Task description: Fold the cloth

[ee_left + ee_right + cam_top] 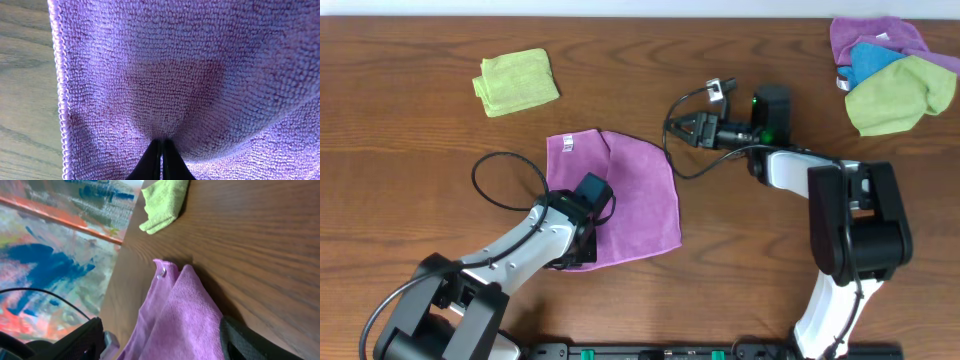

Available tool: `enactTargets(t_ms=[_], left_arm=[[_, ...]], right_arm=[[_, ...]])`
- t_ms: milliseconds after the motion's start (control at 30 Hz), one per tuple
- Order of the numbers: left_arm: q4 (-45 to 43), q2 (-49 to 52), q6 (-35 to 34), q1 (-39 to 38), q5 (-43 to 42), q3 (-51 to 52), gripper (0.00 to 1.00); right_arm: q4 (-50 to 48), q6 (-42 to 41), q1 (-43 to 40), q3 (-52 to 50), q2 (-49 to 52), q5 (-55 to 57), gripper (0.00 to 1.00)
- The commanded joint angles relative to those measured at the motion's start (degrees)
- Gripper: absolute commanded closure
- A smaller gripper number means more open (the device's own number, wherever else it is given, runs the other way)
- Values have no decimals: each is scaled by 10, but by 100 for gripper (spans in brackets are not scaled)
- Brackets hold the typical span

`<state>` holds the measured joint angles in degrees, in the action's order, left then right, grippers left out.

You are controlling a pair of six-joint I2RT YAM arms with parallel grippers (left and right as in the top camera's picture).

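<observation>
Overhead top-down; both wrists near cloth (632, 195)

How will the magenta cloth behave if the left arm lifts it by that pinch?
Likely floppy: the cloth puckers toward the shut left jaws and creases along one side, so it should drape rather than hold shape. Probably light, since it looks thin and lies flat. The looped pile looks grippy, so slipping seems unlikely.
</observation>
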<state>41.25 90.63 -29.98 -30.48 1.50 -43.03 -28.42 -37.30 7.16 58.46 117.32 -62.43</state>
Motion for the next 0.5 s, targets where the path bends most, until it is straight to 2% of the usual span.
enactTargets(t_ms=[0,67,100,167,200,233,467], left_arm=[[-25,15,4,1,-11,16,94],[-27,15,4,1,-11,16,94],[-28,15,4,1,-11,16,94],[-29,15,4,1,-12,16,94],[-29,15,4,1,-13,14,94],[-29,15,4,1,-14,12,94],[-9,15,14,1,-22,-44,94]], right_arm=[[16,-3,-4,6,2,-47,28],[16,-4,5,6,2,-66,37],[16,-4,10,6,2,-71,47],[16,-4,21,6,1,-73,82],[16,-4,24,7,1,-75,95],[16,-5,28,7,1,-79,98],[16,-13,38,7,-4,-105,98]])
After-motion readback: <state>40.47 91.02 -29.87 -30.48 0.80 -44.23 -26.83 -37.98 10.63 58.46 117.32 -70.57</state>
